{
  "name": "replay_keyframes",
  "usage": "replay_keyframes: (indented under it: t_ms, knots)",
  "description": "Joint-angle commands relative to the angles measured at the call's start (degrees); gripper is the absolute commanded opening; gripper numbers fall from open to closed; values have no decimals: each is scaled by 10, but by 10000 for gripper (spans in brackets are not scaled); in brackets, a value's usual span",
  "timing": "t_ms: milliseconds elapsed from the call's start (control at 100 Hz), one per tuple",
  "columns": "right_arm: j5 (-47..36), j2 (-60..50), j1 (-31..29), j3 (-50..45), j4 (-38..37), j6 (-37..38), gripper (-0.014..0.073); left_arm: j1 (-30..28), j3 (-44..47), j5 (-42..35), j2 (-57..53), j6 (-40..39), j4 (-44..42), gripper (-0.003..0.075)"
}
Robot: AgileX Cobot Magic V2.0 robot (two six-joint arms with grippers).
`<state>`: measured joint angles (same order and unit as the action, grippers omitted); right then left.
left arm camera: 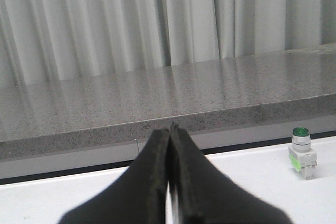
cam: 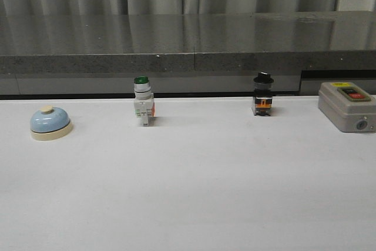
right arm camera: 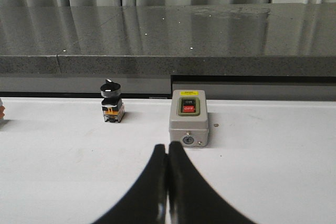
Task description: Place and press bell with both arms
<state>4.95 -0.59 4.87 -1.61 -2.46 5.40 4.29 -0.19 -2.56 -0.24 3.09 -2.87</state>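
Note:
The light-blue bell with its cream base and knob stands on the white table at the far left of the front view. Neither arm shows in the front view. My left gripper is shut and empty, raised above the table's near left part; the bell is out of its view. My right gripper is shut and empty, raised over the table just in front of the grey box.
A green-capped white push-button switch stands left of centre and also shows in the left wrist view. A black rotary switch stands right of centre. The grey box is at the far right. A grey stone ledge runs behind the table.

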Motion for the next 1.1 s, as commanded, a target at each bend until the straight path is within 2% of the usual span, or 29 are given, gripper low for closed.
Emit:
replay_keyframes:
  t_ms: [0, 300, 560, 820, 950, 1090]
  knots:
    - [-46, -11, -4, 11, -1, -5, -64, 0, 32, -45, -19, -3, 2, -21]
    - [-46, -11, -4, 11, -1, -5, -64, 0, 32, -46, -19, -3, 2, -21]
    - [-46, -11, -4, 11, -1, -5, -64, 0, 23, -78, -19, -3, 11, -21]
    - [-46, -11, -4, 11, -1, -5, -64, 0, -79, 31, 25, -3, 36, -21]
    - [-46, -11, -4, 11, -1, -5, -64, 0, -152, 67, 93, -3, 44, -21]
    - [-46, -11, -4, 11, -1, -5, -64, 0, -243, 146, 194, -3, 47, -21]
